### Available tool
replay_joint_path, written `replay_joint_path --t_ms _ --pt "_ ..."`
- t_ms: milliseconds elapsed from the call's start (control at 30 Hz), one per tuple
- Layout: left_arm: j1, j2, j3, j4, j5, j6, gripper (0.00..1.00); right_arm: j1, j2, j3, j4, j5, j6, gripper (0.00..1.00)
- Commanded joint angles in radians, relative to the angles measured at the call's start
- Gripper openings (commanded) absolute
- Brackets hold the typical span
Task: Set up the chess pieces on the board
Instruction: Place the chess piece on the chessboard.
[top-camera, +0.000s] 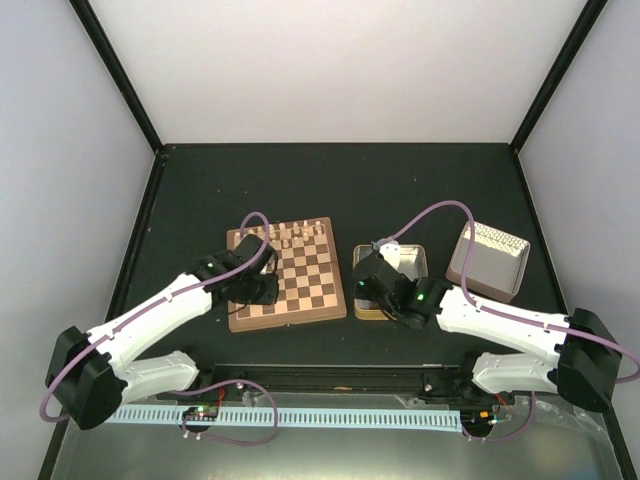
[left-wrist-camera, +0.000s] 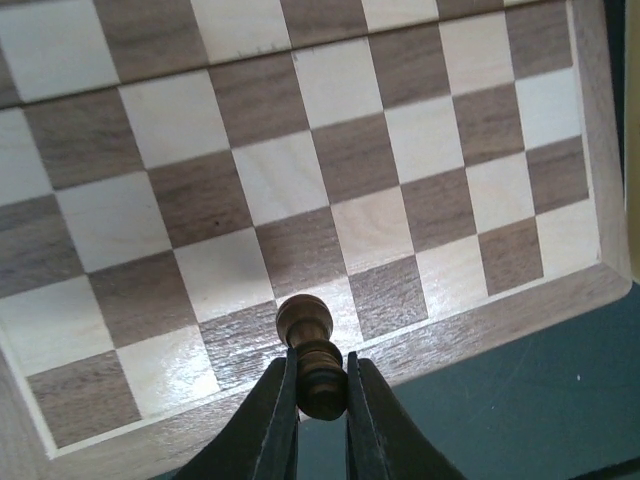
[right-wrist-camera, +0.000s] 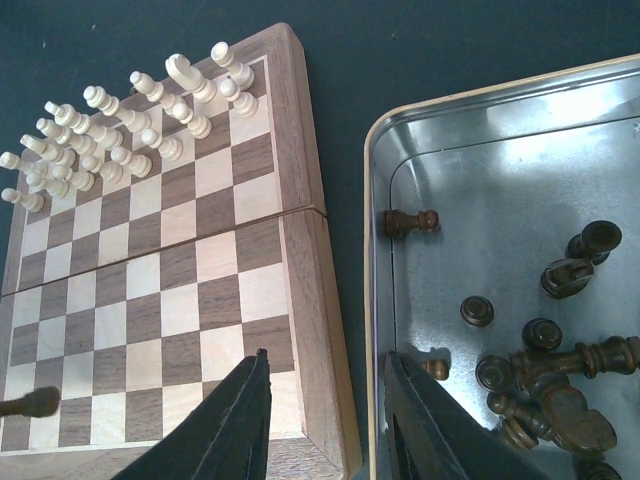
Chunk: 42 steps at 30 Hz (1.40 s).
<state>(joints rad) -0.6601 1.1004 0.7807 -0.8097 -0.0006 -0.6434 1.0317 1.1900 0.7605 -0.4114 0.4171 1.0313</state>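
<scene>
From above, the board (top-camera: 300, 280) lies on the dark table (top-camera: 200, 190) with cream chessmen (top-camera: 295, 236) lined along its far edge. The left gripper (top-camera: 265, 291) sits over the board's near left part, and the right gripper (top-camera: 365, 296) over the left rim of the metal tin (top-camera: 412, 256), which lies just right of the board. A pale box (top-camera: 488, 262) stands well to the right. From this height I cannot make out any piece in either gripper. In the left wrist view, the left gripper (left-wrist-camera: 322, 376) is closed tight on a dark chess piece (left-wrist-camera: 305, 322). Its long axis runs in line with the fingers, head end pinched between them. Its base points away from the wrist and lies over a square of the board's (left-wrist-camera: 300, 180) nearest row, close to the border. In the right wrist view, the right gripper (right-wrist-camera: 326, 358) stands partly open with nothing between its jaws. One finger is over the board's (right-wrist-camera: 180, 270) border and the other over the tin's (right-wrist-camera: 372, 200) edge. Dark chess pieces (right-wrist-camera: 545, 375) lie jumbled in the tin to the gripper's right, most on their sides. One (right-wrist-camera: 410, 222) lies against the left wall, its long axis crosswise to the fingers. The cream chessmen (right-wrist-camera: 120, 130) stand upright on the far rows.
</scene>
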Motion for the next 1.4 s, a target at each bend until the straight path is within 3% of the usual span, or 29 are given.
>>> replay_joint_path --t_ms 0,433,933,1067,1367 --pt "0.009 0.026 -0.026 0.032 0.082 0.026 0.02 -0.003 -0.01 -0.007 0.001 0.029 0.012 0.32" --pt "0.006 0.072 -0.066 0.133 0.224 0.048 0.01 -0.002 0.005 -0.006 0.002 0.023 0.013 0.32" --pt "-0.007 0.153 -0.054 0.181 0.233 0.047 0.03 -0.002 0.011 -0.002 -0.002 0.028 0.007 0.32" --pt "-0.009 0.153 -0.053 0.18 0.229 0.047 0.1 -0.003 0.01 -0.001 -0.002 0.028 0.007 0.32" --pt "-0.008 0.142 -0.034 0.182 0.249 0.05 0.42 -0.002 -0.006 -0.004 -0.015 0.036 0.012 0.33"
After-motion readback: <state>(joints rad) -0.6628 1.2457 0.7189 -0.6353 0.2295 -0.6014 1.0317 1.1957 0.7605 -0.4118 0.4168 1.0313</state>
